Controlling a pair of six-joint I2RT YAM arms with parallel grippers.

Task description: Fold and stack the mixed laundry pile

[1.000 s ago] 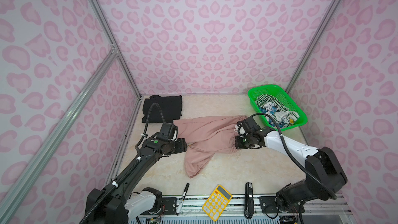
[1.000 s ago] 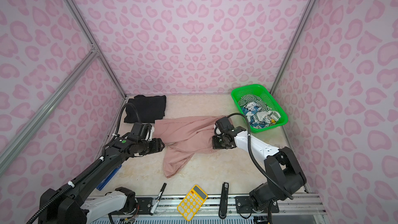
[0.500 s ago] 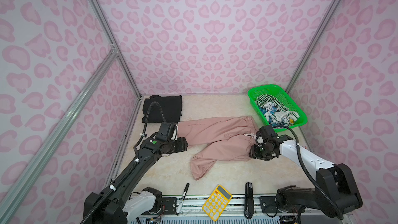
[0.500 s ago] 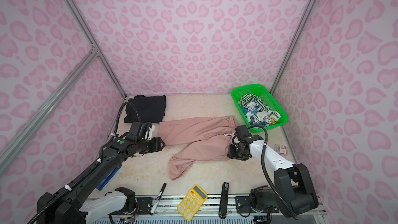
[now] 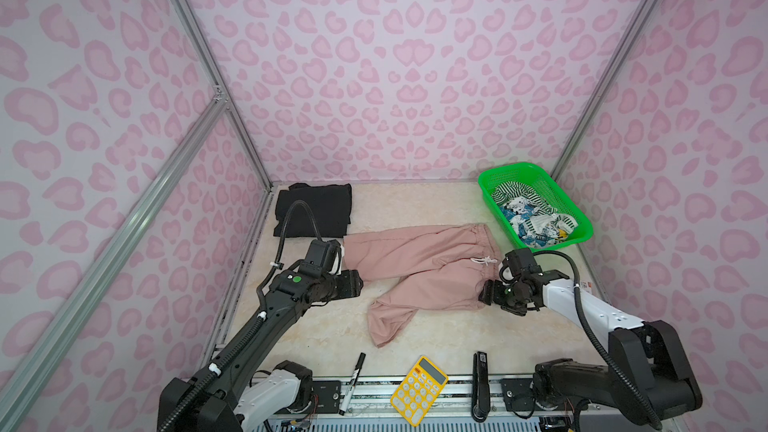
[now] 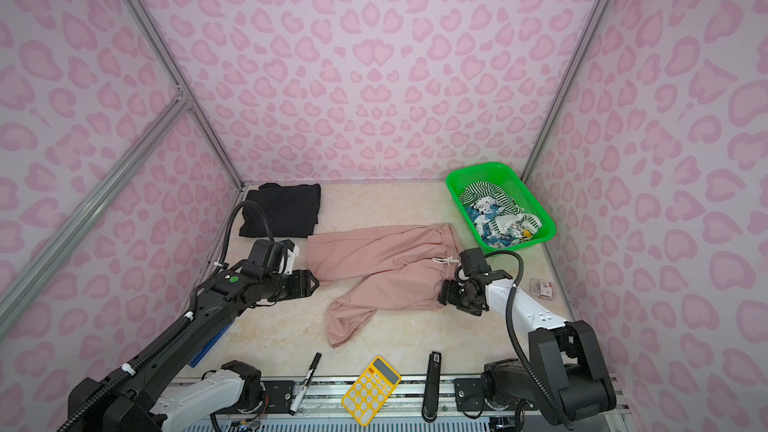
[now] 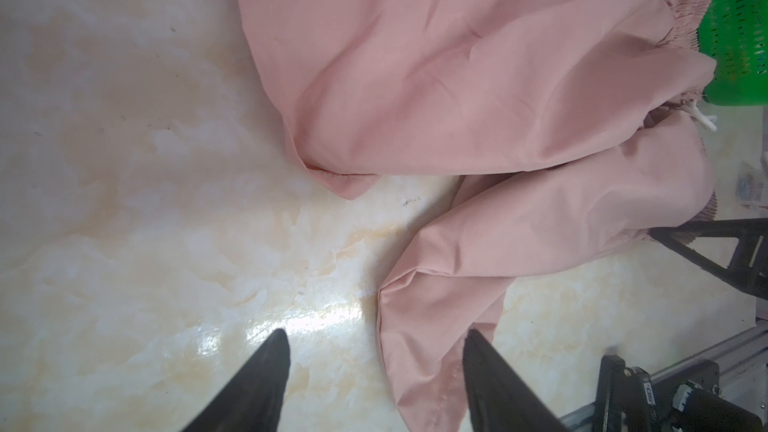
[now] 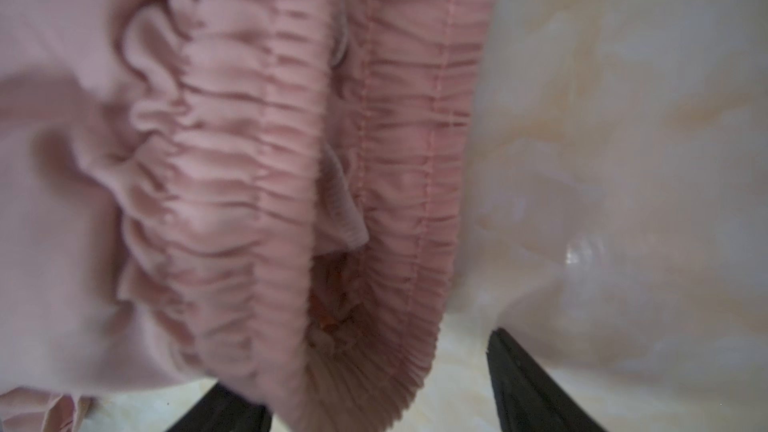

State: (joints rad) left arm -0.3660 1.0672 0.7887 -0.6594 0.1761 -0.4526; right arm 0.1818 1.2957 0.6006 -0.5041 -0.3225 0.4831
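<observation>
A: Near edge first, what is logged?
B: A marker (image 5: 352,382) and a yellow calculator (image 5: 419,390) are noted at the front of the table (image 5: 415,201). Neither is counted as laundry.
A: Claw states?
B: The left claw (image 5: 358,281) is seen spread, nothing held. The right claw (image 5: 486,292) is also spread. In the right wrist view the gathered waistband (image 8: 257,168) is draped over one finger, not pinched.
A: Task item location?
B: The pink drawstring garment (image 5: 419,259) is laid mid-table, unfolded. Its long axis is run left to right in both top views: waistband at the right claw, far leg pointed at the left claw, near leg (image 5: 395,309) bent toward the front edge.
A: Which arm for the hems?
B: The left is judged nearer, since the far leg is found just beside its fingers (image 7: 486,380). The waistband end is better reached from the right.
A: Far side?
B: A black garment (image 5: 316,209) is seen far left and looks folded. Striped and printed pieces (image 5: 523,209) are heaped in the green basket (image 5: 561,242), far right. Most folding is judged outstanding.
</observation>
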